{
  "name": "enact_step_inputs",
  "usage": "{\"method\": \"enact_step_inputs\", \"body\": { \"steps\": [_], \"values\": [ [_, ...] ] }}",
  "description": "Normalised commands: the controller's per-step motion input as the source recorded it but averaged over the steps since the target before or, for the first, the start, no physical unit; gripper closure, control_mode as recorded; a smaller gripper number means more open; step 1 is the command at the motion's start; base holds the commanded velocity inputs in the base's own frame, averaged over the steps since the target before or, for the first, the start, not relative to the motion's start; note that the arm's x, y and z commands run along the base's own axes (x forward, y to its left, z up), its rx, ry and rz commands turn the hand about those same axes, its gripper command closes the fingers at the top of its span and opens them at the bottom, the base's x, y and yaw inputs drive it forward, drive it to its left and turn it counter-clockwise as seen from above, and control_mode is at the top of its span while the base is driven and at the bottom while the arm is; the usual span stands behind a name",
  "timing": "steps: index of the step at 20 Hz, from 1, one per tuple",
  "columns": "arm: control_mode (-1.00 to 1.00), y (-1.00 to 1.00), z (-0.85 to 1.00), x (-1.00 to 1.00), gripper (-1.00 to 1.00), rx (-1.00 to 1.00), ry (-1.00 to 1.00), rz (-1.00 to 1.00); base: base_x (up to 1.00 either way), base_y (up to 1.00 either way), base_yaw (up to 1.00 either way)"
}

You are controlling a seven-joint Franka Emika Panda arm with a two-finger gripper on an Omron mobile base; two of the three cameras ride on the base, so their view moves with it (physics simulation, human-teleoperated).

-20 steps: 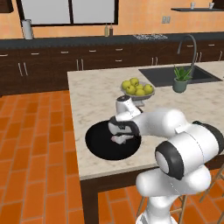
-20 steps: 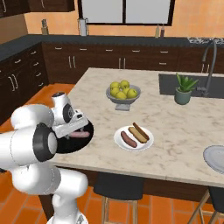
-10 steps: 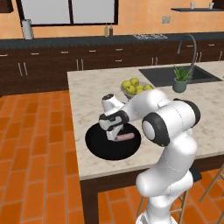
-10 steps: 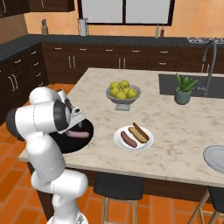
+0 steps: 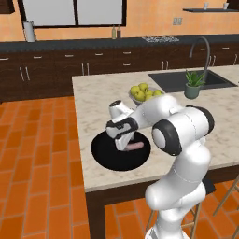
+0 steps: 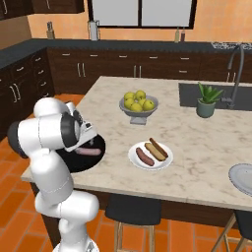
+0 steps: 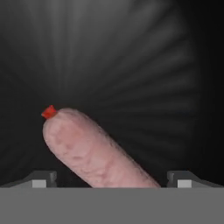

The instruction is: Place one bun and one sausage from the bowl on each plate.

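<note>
Positioned low over the black bowl point(image 5: 120, 150) at the near left corner of the counter point(image 5: 186, 121), gripper point(image 7: 112, 177) pointing down into the dish. Jaws spread fully wide, one tip on either side of the sausage point(image 7: 94, 152), nothing held. No contact between tips and sausage evident in the hand view.

One sausage counted in the bowl, pale pink, lying flat on the glossy black floor, also visible just right of the hand in the left base view point(image 5: 135, 146). Small red mark at its far end in the hand view; nature not determinable. No bun discernible in the bowl; part of the dish hidden behind the arm, so count there not confirmed.

Handling judgement: light, rounded, slightly yielding, smooth-skinned; liable to roll or squirt out on the slick surface if pinched near an end. Best taken across the middle of its length, jaws square to the long axis, with moderate squeeze.

Further right, white plate point(image 6: 134, 156) in mid-counter: already carrying one loose sausage point(image 6: 143, 155) and one bun point(image 6: 157, 149) with a sausage in it, side by side and touching. At the near right edge, pale grey plate point(image 6: 241, 177), partly cut off by the frame, visible portion bare. Plates counted: two.

Beyond, grey footed fruit bowl point(image 6: 138, 112) of yellow-green fruit, one. Far right, potted plant point(image 6: 206, 100) beside the sink point(image 6: 216, 96), one each.

Judged half complete: grey plate yet to receive its pair.
</note>
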Motion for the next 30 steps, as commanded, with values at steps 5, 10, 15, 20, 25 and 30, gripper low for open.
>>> {"method": "enact_step_inputs", "body": {
  "steps": [5, 10, 15, 20, 25, 30],
  "values": [
    [-1.00, -0.21, -0.04, -0.43, -1.00, 0.00, -0.06, 0.03, 0.00, 0.00, 0.00],
    [-1.00, 0.00, 0.00, 0.16, -1.00, 0.00, -0.09, 0.11, 0.00, 0.00, 0.00],
    [-1.00, 0.00, -0.12, 0.15, -1.00, 0.00, -0.01, 0.11, 0.00, 0.00, 0.00],
    [-1.00, 0.00, -0.09, 0.31, -1.00, 0.00, 0.01, 0.02, 0.00, 0.00, 0.00],
    [-1.00, 0.00, -0.09, 0.20, 1.00, 0.00, 0.00, 0.00, 0.00, 0.00, 0.00],
    [-1.00, 0.00, -0.10, 0.00, 1.00, 0.00, 0.00, 0.00, 0.00, 0.00, 0.00]
  ]
}}
